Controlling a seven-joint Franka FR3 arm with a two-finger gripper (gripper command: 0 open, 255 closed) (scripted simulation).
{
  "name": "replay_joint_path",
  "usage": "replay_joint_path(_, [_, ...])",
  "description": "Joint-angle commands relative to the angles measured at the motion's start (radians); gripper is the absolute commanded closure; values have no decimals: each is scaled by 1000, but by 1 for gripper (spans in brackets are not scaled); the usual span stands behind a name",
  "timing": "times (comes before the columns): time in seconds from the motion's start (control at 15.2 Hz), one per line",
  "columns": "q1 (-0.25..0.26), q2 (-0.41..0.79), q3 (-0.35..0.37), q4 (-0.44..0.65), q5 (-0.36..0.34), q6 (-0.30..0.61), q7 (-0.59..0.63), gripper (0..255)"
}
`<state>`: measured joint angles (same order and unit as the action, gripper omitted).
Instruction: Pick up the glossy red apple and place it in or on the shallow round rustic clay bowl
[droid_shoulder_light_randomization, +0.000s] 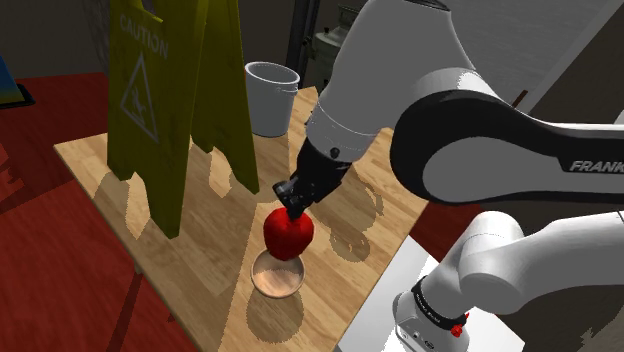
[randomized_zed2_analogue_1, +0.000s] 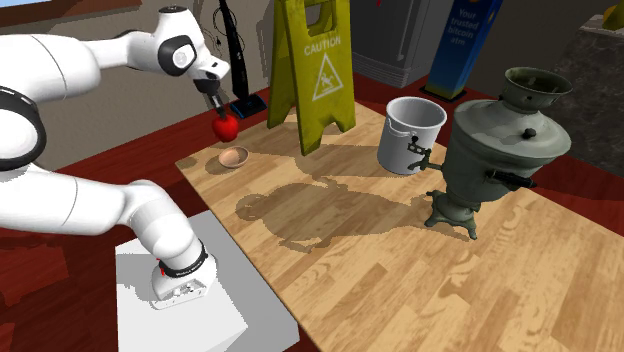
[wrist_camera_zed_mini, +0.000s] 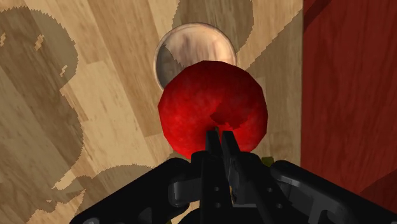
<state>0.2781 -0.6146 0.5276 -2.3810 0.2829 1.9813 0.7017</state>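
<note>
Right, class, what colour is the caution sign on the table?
Yellow; the caution sign shows best in the second exterior view.

Pale wooden table (randomized_zed2_analogue_1: 400, 270) on a dark red floor (droid_shoulder_light_randomization: 60, 290); a yellow caution sign (droid_shoulder_light_randomization: 160, 90) stands on it.

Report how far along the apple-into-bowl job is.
Done: the red apple is off the wooden table, clasped at its top by the black fingers. In hand: it hangs in the air just above the shallow tan bowl, roughly over its rim. Left: lower it, open the fingers, and leave the apple resting in the bowl, which holds nothing yet.
</note>
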Motion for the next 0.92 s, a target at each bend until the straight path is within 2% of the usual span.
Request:
replay_joint_path(0.0, [2, 1, 7, -26, 5, 28, 0, 255])
replay_joint_path(0.86, [7, 50, 60, -165, 32, 216, 2, 255])
